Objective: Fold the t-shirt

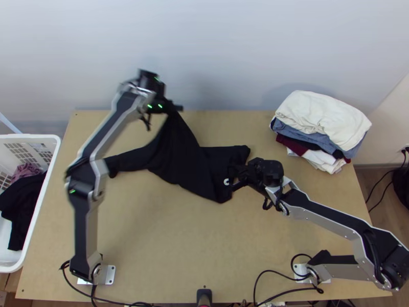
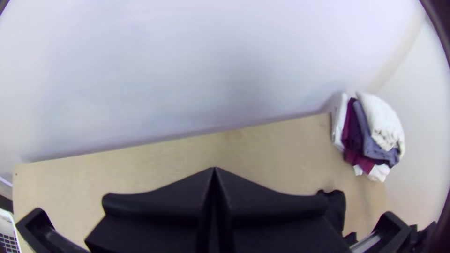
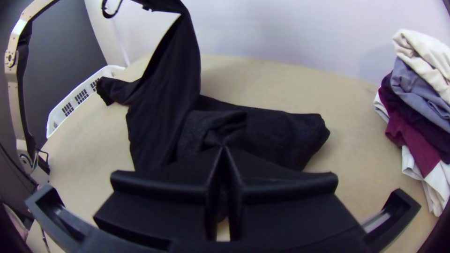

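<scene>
the left gripper [image 1: 175, 107] pinches the black t-shirt [image 1: 184, 163], one part held raised at far left; the right gripper [image 1: 236, 185] clamps its near right part.

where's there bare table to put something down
Widest: the tabletop between left arm and right arm, nearer their bases than the black t-shirt. Smaller: far side, between shirt and clothes stack. Crowded: the shirt, where both arms' jaws meet it.

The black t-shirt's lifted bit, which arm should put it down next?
Probably the left: its gripper holds the raised part of the t-shirt, while the right gripper is lower, at another part.
</scene>
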`<move>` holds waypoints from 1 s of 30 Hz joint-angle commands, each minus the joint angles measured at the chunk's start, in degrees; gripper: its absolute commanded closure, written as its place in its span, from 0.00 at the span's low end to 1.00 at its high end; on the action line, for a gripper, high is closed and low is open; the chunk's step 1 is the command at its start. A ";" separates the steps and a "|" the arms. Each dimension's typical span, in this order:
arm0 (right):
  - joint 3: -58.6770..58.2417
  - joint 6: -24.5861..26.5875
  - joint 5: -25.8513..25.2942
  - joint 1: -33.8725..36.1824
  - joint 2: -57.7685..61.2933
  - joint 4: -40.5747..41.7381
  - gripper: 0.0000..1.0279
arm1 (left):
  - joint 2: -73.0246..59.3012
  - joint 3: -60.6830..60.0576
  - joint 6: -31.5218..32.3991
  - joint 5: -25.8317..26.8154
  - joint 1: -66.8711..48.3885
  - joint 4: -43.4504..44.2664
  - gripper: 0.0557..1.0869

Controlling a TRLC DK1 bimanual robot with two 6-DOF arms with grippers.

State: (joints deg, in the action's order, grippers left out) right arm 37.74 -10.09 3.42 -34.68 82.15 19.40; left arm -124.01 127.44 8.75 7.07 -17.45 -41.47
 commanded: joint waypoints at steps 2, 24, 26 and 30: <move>-1.96 -0.55 0.01 2.16 -1.64 -0.15 0.97 | 11.68 -6.59 3.46 2.33 2.60 -2.21 0.97; 5.77 4.02 1.41 10.51 7.32 -0.15 0.97 | 58.09 -58.88 3.02 10.77 -2.50 -14.51 0.97; 6.30 3.93 1.41 10.42 7.94 -0.15 0.97 | 60.72 -60.46 2.58 11.03 -3.82 -18.03 0.97; 7.62 3.67 1.41 10.24 9.34 -0.15 0.97 | 65.21 -63.54 0.56 11.39 -6.89 -22.86 0.97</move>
State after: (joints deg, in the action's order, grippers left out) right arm 43.53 -6.83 4.60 -24.67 90.02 19.03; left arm -61.78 66.48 11.64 17.65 -22.61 -61.63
